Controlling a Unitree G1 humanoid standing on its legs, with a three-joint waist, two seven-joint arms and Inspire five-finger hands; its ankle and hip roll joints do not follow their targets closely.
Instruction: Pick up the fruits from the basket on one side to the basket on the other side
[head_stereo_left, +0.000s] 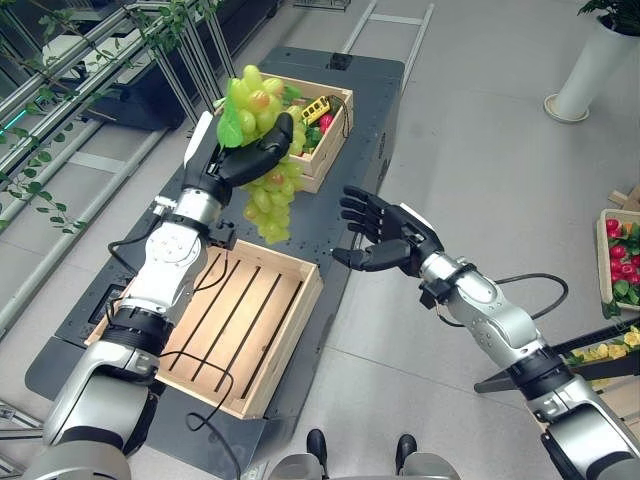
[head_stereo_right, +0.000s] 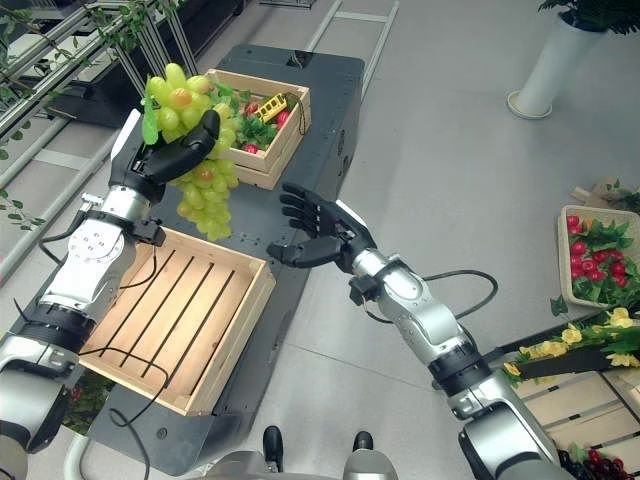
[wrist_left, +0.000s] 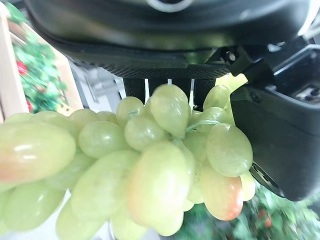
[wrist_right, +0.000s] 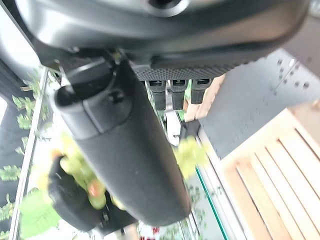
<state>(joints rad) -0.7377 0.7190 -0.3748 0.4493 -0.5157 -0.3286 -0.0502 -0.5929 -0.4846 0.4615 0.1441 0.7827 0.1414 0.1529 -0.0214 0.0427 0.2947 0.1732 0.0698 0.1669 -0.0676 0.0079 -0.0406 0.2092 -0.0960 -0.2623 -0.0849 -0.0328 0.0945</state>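
Observation:
My left hand (head_stereo_left: 250, 155) is shut on a bunch of green grapes (head_stereo_left: 262, 150), held in the air between the two wooden baskets. Up close, the grapes (wrist_left: 150, 170) hang past its fingers and thumb. The far basket (head_stereo_left: 325, 125) holds fruit and leaves. The near basket (head_stereo_left: 245, 325) is a slatted wooden crate with nothing in it. My right hand (head_stereo_left: 385, 240) hovers open to the right of the grapes, over the dark platform (head_stereo_left: 385, 100), fingers spread and apart from the fruit. From its wrist, the right hand's thumb (wrist_right: 125, 150) crosses in front of the grapes (wrist_right: 75, 167).
A white planter (head_stereo_left: 590, 70) stands at the far right. Crates of red fruit and yellow flowers (head_stereo_right: 600, 260) sit on the floor to the right. Metal racks with vines (head_stereo_left: 90, 70) line the left side.

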